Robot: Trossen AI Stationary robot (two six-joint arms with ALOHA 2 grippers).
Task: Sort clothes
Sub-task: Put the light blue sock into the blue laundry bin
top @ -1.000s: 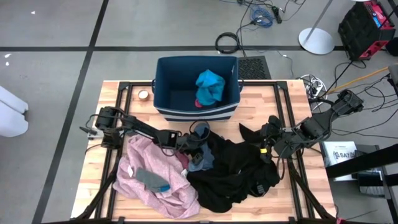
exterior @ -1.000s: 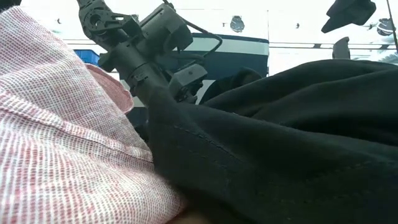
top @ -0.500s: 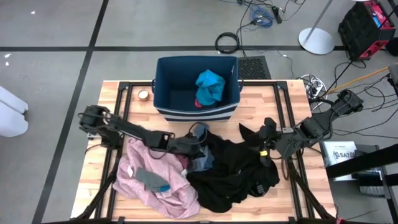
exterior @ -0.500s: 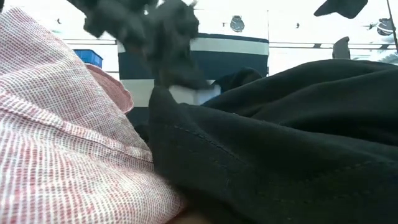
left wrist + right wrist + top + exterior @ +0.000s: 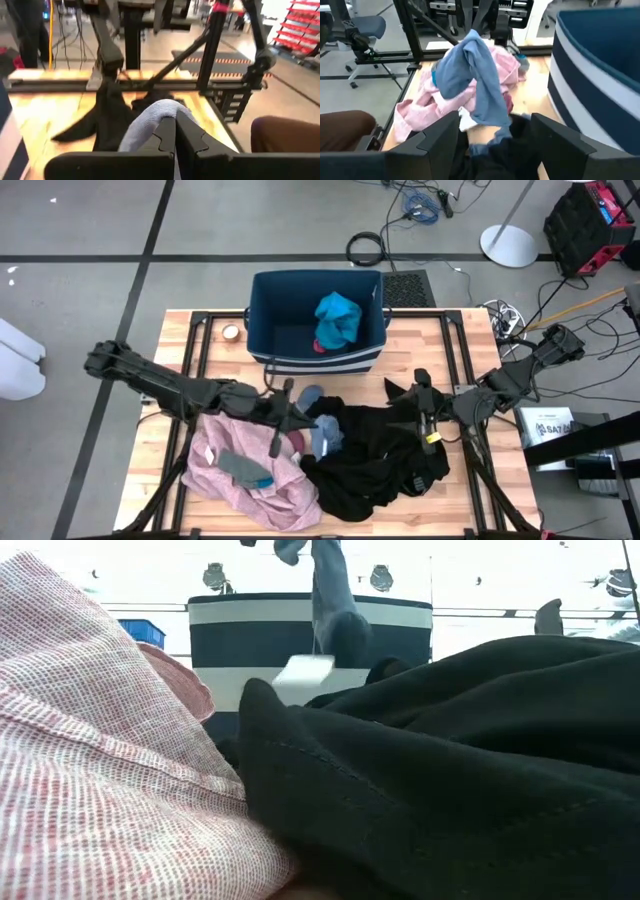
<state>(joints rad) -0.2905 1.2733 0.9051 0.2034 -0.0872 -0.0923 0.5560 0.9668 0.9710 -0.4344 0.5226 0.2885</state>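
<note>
My left gripper [image 5: 298, 408] is shut on a grey-blue piece [image 5: 318, 420] above the middle of the table; the piece also shows in the low view [image 5: 330, 600] and the right wrist view [image 5: 470, 75]. A large pale pink garment [image 5: 250, 470] lies at the near left with a grey sock [image 5: 238, 468] on it. Black clothes [image 5: 380, 460] are heaped at the near middle. A teal piece [image 5: 338, 318] lies in the dark blue bin [image 5: 268, 320]. My right gripper [image 5: 425, 408] hangs open over the black heap's right side, pointing at the hanging piece. My left gripper pinches a bunched fold at the top of the grey-blue piece [image 5: 150, 112] between its two fingers [image 5: 192, 142]. The fingers come nearly level from the table's left. The piece hangs slack below them, a white label [image 5: 300, 675] near its lower end; whether that end clears the black heap I cannot tell.
The bin stands at the table's far middle edge, a small tape roll [image 5: 231, 332] to its left. Bare wood shows at the far right [image 5: 440, 340] and along the left edge [image 5: 160, 470]. Black frame rails [image 5: 198, 350] cross the tabletop.
My left gripper has risen from the pile between the pink and black clothes, rolling as it went, and has drawn the grey-blue piece up with it; the piece now hangs in front of the bin. My right gripper has turned a little toward the table's left.
</note>
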